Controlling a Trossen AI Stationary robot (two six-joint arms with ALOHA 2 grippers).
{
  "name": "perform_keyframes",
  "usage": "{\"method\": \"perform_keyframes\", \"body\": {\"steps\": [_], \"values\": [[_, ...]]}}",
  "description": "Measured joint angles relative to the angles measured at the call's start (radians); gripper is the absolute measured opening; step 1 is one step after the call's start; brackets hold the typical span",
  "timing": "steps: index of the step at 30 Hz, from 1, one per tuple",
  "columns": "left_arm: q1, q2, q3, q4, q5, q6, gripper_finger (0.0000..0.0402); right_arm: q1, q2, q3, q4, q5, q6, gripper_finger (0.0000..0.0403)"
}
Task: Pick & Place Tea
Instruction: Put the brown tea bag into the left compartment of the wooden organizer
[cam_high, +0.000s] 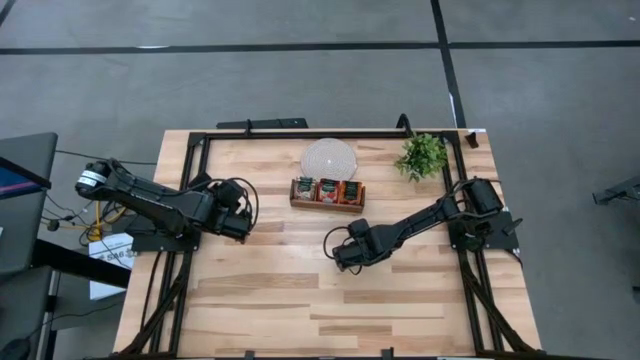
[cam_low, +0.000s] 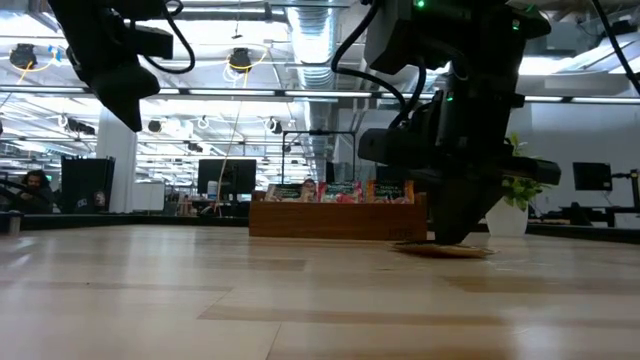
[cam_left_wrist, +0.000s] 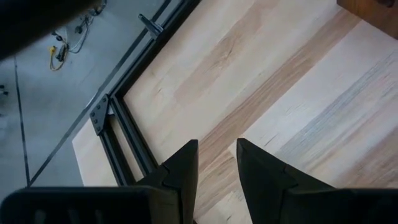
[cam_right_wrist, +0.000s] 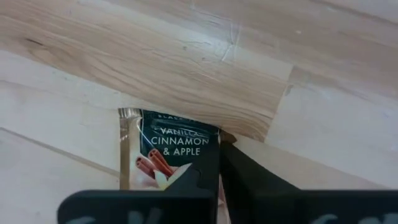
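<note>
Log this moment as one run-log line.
right gripper: shut on tea sachet, low on table | left gripper: open, empty, table's left side | wooden tray: holds sachets

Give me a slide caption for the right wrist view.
Right gripper shut on a Vanilla Cinnamon & Apple tea sachet lying flat on the wooden table.
</note>
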Motion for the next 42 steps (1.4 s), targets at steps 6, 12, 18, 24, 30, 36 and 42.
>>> {"method": "perform_keyframes", "body": {"steps": [6,12,18,24,30,36,42], "values": [[0.000,0.000,0.000,0.009,0.031,0.000,0.0103,0.002,-0.019,-0.002,-0.004,0.001,-0.015,0.0003],[0.000,0.000,0.000,0.038,0.098,0.004,0.0103,0.029,-0.098,-0.005,-0.017,0.048,-0.022,0.0001],[0.000,0.000,0.000,0.184,0.262,0.129,0.0103,0.068,-0.226,-0.005,-0.024,0.206,-0.085,0.0001],[0.000,0.000,0.000,0.427,0.453,0.162,0.0103,0.081,-0.355,-0.003,0.003,0.352,-0.291,0.0000],[0.000,0.000,0.000,0.674,0.566,0.153,0.0103,0.058,-0.422,-0.002,0.126,0.441,-0.570,0.0000],[0.000,0.000,0.000,1.007,0.596,0.163,0.0103,0.016,-0.420,-0.002,0.302,0.422,-0.811,0.0000],[0.000,0.000,0.000,1.262,0.527,0.217,0.0103,0.005,-0.419,-0.002,0.410,0.381,-0.914,0.0000]]}}
